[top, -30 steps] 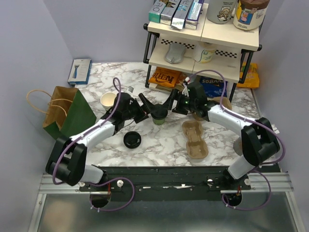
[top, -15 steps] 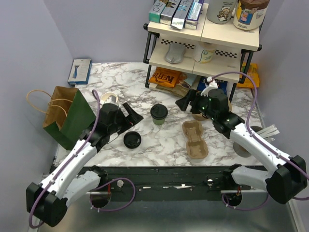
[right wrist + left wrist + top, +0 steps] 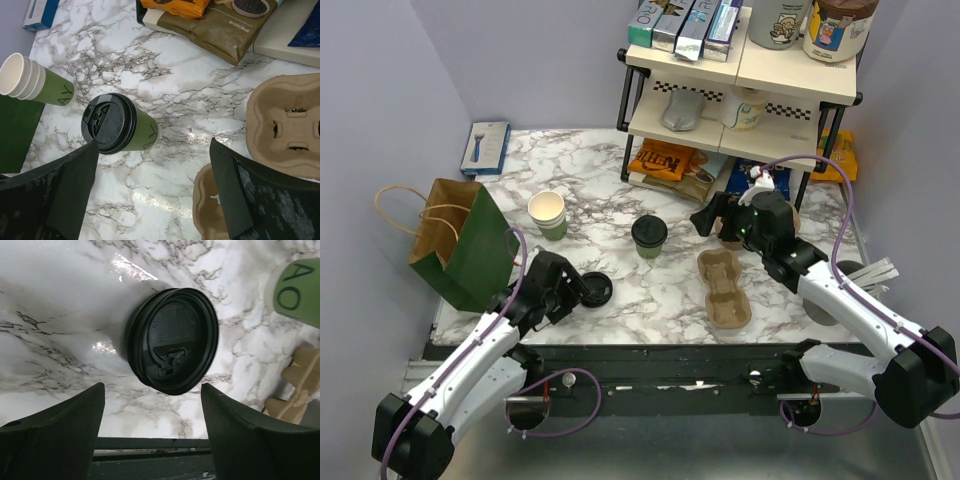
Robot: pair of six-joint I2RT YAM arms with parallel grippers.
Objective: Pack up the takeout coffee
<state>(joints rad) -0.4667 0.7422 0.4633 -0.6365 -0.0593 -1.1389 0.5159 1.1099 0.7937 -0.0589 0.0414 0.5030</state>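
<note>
The takeout coffee cup (image 3: 648, 236) stands mid-table, dark green with a black lid on top; the right wrist view shows it (image 3: 117, 125) ahead and left of my open right gripper (image 3: 155, 165), apart from both fingers. A loose black lid (image 3: 595, 289) lies flat near the table's front edge. My left gripper (image 3: 152, 440) hangs just short of this lid (image 3: 172, 340), open, with nothing between its fingers. From above, the left gripper (image 3: 578, 293) touches nothing, and the right gripper (image 3: 708, 217) sits to the right of the cup.
A stack of open green cups (image 3: 547, 213) stands left of the lidded cup. A green and brown paper bag (image 3: 460, 240) lies at the left. One brown pulp carrier (image 3: 725, 290) is front right, another (image 3: 285, 125) beside it. A loaded shelf (image 3: 740, 90) stands at the back.
Both grippers have let go of the lidded cup and pulled away. The left arm drew back to the front edge by the loose lid; the right arm withdrew to the right.
</note>
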